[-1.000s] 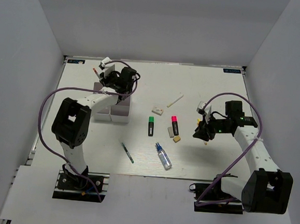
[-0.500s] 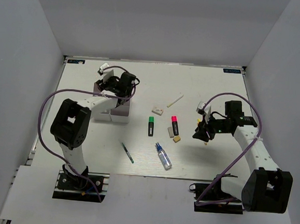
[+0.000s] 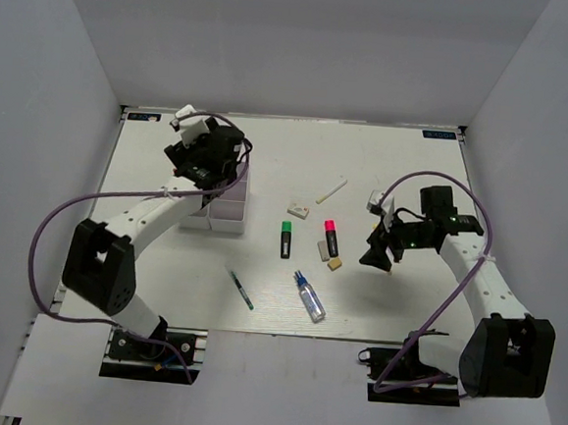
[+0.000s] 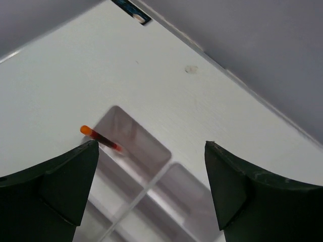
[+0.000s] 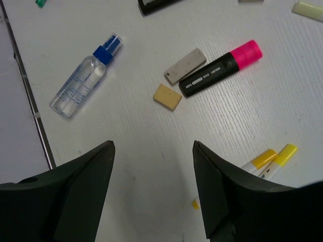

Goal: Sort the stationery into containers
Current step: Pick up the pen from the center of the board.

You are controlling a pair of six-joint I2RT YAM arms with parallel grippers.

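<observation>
The white divided organizer box (image 3: 227, 211) (image 4: 151, 171) sits at the left. My left gripper (image 3: 208, 153) (image 4: 151, 143) hovers over its far end, open and empty. An orange-tipped red pen (image 4: 99, 138) rests on a far compartment. My right gripper (image 3: 377, 257) (image 5: 153, 143) is open above bare table, holding nothing. Just right of it lie two yellow-tipped pens (image 5: 270, 158). Ahead of it are the tan eraser (image 5: 167, 97), a grey-white eraser (image 5: 185, 65), the pink-capped highlighter (image 5: 222, 68) (image 3: 330, 238) and the blue-capped glue bottle (image 5: 81, 85) (image 3: 309, 297).
A green-capped highlighter (image 3: 285, 238), a white eraser (image 3: 299, 211), a white stick (image 3: 331, 191) and a thin pen (image 3: 241, 289) lie mid-table. Grey walls close in the table on three sides. Purple cables loop off both arms.
My left gripper has opened from shut and shifted slightly left over the box; the pen now lies on the box. The right jaws have widened.
</observation>
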